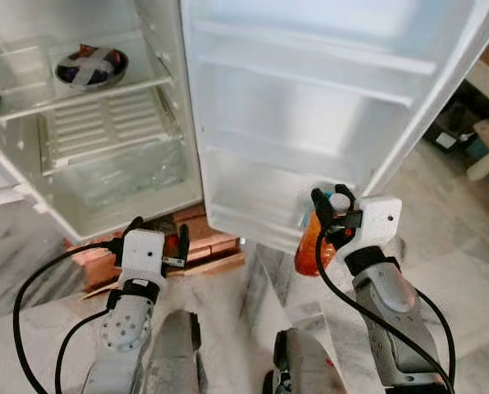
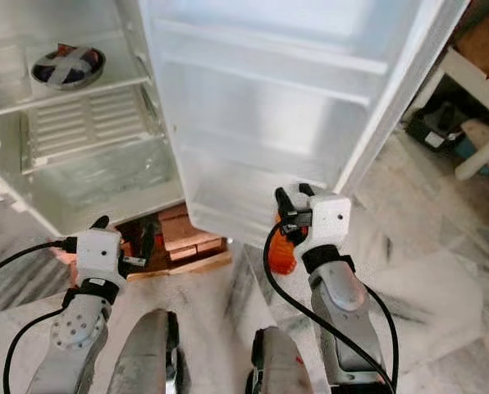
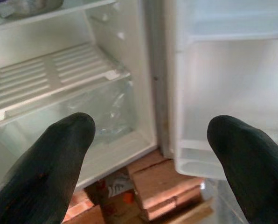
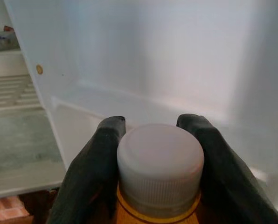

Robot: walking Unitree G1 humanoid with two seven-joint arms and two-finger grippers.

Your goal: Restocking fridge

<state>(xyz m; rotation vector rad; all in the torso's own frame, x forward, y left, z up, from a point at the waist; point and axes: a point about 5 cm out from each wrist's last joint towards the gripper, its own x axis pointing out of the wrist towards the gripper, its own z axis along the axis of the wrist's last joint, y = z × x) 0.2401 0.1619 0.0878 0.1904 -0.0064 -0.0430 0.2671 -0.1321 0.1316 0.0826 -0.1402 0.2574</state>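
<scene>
Marble floor (image 1: 441,271) below, pale with grey veins. Nearest, at 5 o'clock of the head view: right gripper (image 1: 331,205), fingers (image 4: 90,158) clamped on the neck of an orange bottle (image 1: 308,246), just under its white cap (image 4: 160,168). Bottle hanging upright, right in front of the lowest door shelf (image 1: 253,217) of the open fridge door (image 1: 310,90); touching the shelf or not, cannot tell. At 7 o'clock: left gripper (image 1: 158,238), fingers (image 3: 50,172) spread wide apart, nothing between them, held low before the fridge bottom. Just beyond it, under the fridge: stack of red bricks (image 1: 191,238) on a wooden board (image 1: 203,264).

Farther, at 10 o'clock: open fridge cabinet (image 1: 187,148). At the bottom, clear crisper drawer (image 1: 117,176), contents hard to make out through the plastic. Above it, white slatted cover (image 1: 105,123). Higher still, at 11 o'clock, glass shelf (image 1: 80,94) carrying one bowl (image 1: 91,67), dark rim, something white and red-blue inside, not readable. Door shelves from 12 to 1 o'clock: white, nothing visible in them.

Far at 2 o'clock, past the door edge: white furniture leg (image 1: 486,160) and dark objects on the floor, blurred.
</scene>
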